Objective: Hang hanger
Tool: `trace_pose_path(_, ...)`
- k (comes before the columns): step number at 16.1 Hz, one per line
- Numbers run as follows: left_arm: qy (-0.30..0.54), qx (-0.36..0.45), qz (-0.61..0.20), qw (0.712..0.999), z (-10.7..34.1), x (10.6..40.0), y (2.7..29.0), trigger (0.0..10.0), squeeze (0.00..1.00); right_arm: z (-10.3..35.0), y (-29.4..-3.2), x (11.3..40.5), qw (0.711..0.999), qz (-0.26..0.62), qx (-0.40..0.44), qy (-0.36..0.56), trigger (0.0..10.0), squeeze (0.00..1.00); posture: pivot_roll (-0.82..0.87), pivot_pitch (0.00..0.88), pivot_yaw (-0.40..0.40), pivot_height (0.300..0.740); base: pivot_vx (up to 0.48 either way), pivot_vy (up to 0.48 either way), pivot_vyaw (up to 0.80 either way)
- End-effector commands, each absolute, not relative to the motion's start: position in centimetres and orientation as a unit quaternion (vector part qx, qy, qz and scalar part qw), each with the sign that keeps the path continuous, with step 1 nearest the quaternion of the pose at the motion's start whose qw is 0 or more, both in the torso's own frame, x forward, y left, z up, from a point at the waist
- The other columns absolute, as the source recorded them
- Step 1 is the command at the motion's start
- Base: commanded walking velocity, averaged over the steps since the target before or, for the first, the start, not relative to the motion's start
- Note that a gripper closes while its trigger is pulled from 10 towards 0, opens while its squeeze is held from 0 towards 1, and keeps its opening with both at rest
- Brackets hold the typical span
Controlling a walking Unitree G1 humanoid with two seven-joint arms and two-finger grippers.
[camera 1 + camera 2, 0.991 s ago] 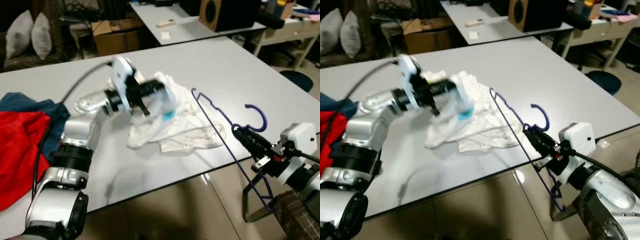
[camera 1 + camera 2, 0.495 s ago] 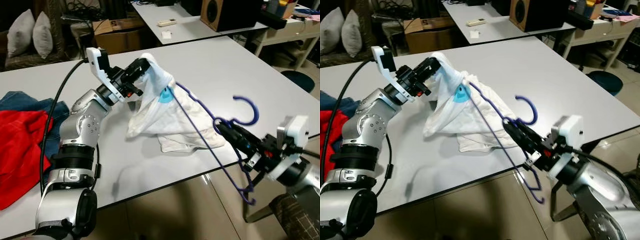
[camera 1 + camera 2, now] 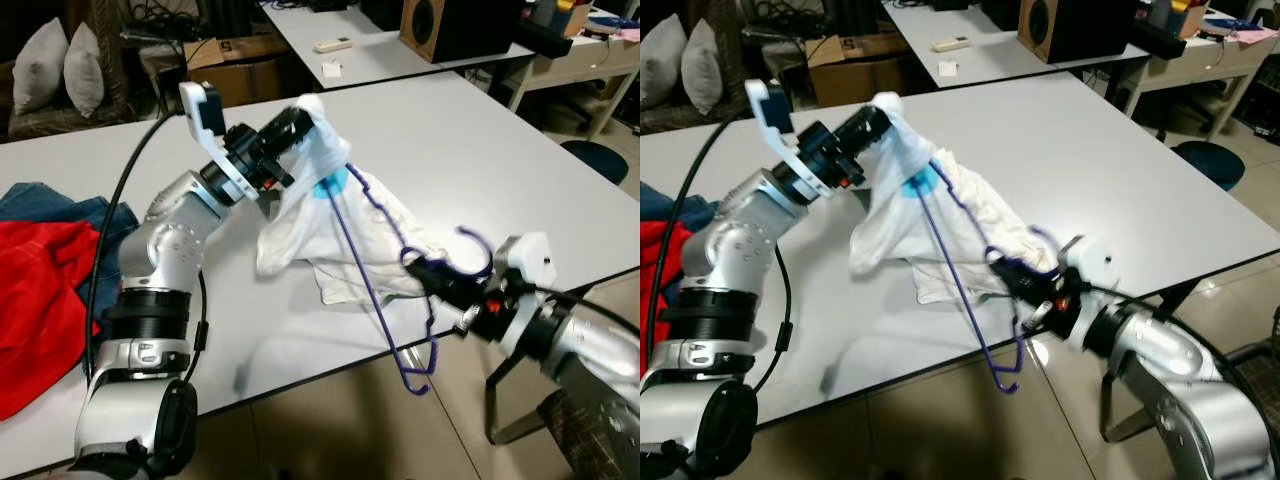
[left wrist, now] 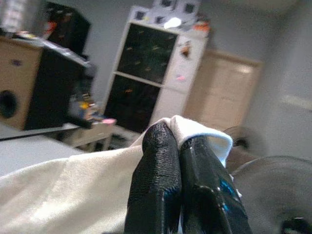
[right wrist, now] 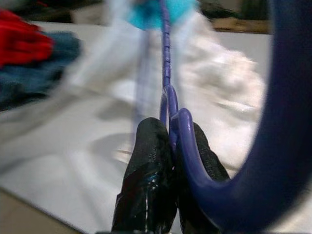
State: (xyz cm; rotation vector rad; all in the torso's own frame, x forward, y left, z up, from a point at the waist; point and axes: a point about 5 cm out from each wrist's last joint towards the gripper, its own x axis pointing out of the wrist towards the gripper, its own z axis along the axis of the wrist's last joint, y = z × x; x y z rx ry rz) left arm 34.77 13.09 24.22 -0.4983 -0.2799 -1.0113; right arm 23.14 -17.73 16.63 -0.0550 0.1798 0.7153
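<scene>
Left gripper (image 4: pixel 178 146) fingers pinch white shirt (image 3: pixel 330 215), lifting it off table (image 3: pixel 480 140). Right gripper (image 5: pixel 168 146) fingers squeeze purple hanger (image 3: pixel 375 290), tip in shirt.

White tabletop (image 3: pixel 480 140) in the foreground; red cloth (image 3: pixel 35 290) at its left edge, lying over blue denim (image 3: pixel 45 203); two grey pillows (image 3: pixel 55 70) on dark seating beyond; cardboard box (image 3: pixel 235 65) on the floor behind; second tabletop (image 3: pixel 370 45) farther back carrying a remote control (image 3: pixel 331 44) and a wooden speaker (image 3: pixel 455 25); tiled floor (image 3: pixel 330 420) below.
</scene>
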Motion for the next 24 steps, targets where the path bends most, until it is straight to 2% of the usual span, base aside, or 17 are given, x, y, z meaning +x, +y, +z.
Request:
trace_pose_path(1, -0.169, -0.244, -0.495, 0.816, 26.0, 34.2, 13.6, 0.0, 0.0, 15.5, -18.7, 23.6, 0.941, 0.31, -0.046, 0.125, 10.0, 0.0, -0.04, 0.0, 0.047, 0.74, 0.0, 0.0, 0.0)
trace_pose_path(5, -0.187, -0.259, -0.484, 0.815, 26.7, 34.2, 15.5, 0.0, 0.0, 15.7, -22.6, 25.0, 0.969, 0.187, -0.079, 0.14, 10.0, 0.0, -0.04, 0.0, 0.043, 0.74, 0.0, 0.0, 0.0)
trace_pose_path(9, -0.19, -0.257, -0.452, 0.833, 26.5, 34.7, 17.0, 0.0, 0.0, 16.0, -24.9, 25.0, 0.972, 0.143, -0.113, 0.15, 10.0, 0.0, -0.06, 0.0, 0.047, 0.74, 0.0, 0.0, 0.0)
trace_pose_path(12, -0.18, -0.247, -0.437, 0.846, 25.9, 34.9, 17.5, 0.0, 0.0, 17.3, -26.0, 25.2, 0.979, 0.113, -0.116, 0.122, 10.0, 0.0, -0.06, 0.0, 0.051, 0.74, 0.0, 0.0, 0.0)
trace_pose_path(13, -0.164, -0.223, -0.445, 0.852, 25.3, 34.8, 17.2, 0.0, 0.0, 17.7, -26.1, 25.2, 0.981, 0.115, -0.114, 0.109, 10.0, 0.0, -0.06, 0.0, 0.05, 0.74, 0.0, 0.0, 0.0)
trace_pose_path(14, -0.101, -0.106, -0.491, 0.859, 23.0, 34.0, 15.9, 0.0, 0.0, 18.7, -25.8, 25.2, 0.983, 0.129, -0.104, 0.075, 10.0, 0.0, -0.06, 0.0, 0.05, 0.74, 0.0, 0.0, 0.0)
trace_pose_path(15, -0.025, 0.006, -0.546, 0.838, 20.1, 32.5, 14.3, 0.0, 0.0, 19.3, -25.3, 24.9, 0.982, 0.149, -0.102, 0.053, 10.0, 0.0, -0.06, 0.0, 0.046, 0.74, 0.0, 0.0, 0.0)
trace_pose_path(16, -0.003, 0.031, -0.574, 0.819, 19.1, 31.6, 13.6, 0.0, 0.0, 19.4, -25.0, 24.8, 0.981, 0.159, -0.101, 0.048, 10.0, 0.0, -0.06, 0.0, 0.047, 0.74, 0.0, 0.0, 0.0)
trace_pose_path(17, 0.01, 0.036, -0.593, 0.804, 18.6, 30.9, 13.1, 1.2, 0.0, 19.4, -24.7, 24.7, 0.98, 0.168, -0.102, 0.045, 10.0, 0.0, -0.06, 0.0, 0.048, 0.74, 0.0, 0.0, 0.0)
trace_pose_path(18, 0.008, 0.026, -0.604, 0.796, 18.6, 30.4, 12.3, 4.4, 0.0, 19.2, -24.1, 24.5, 0.977, 0.18, -0.101, 0.044, 10.0, 0.0, -0.06, 0.0, 0.05, 0.74, 0.0, 0.0, 0.0)
trace_pose_path(19, -0.002, 0.011, -0.568, 0.823, 18.8, 31.4, 11.2, 10.0, 0.0, 18.8, -23.2, 24.6, 0.976, 0.192, -0.093, 0.042, 10.0, 0.0, -0.06, 0.0, 0.049, 0.74, 0.0, 0.0, 0.0)
trace_pose_path(20, 0.006, 0.007, -0.551, 0.835, 18.5, 31.9, 10.6, 10.0, 0.0, 18.7, -22.7, 24.6, 0.975, 0.198, -0.09, 0.043, 10.0, 0.0, -0.06, 0.0, 0.051, 0.74, 0.0, 0.0, 0.0)
trace_pose_path(21, 0.022, 0.032, -0.5, 0.865, 17.9, 33.1, 10.0, 10.0, 1.0, 18.6, -22.5, 24.7, 0.975, 0.196, -0.092, 0.044, 10.0, 0.0, -0.06, 0.0, 0.056, 0.74, 0.0, 0.0, 0.0)
trace_pose_path(22, 0.032, 0.034, -0.492, 0.87, 17.6, 33.3, 9.7, 10.0, 1.0, 18.7, -22.5, 24.8, 0.976, 0.194, -0.093, 0.042, 10.0, 0.0, -0.06, 0.0, 0.056, 0.74, 0.0, 0.0, 0.0)
trace_pose_path(24, 0.01, -0.006, -0.508, 0.862, 18.5, 33.6, 6.0, 10.0, 1.0, 19.9, -23.3, 24.8, 0.981, 0.166, -0.095, 0.02, 10.0, 0.0, -0.07, 0.0, 0.068, 0.74, 0.0, 0.0, 0.0)
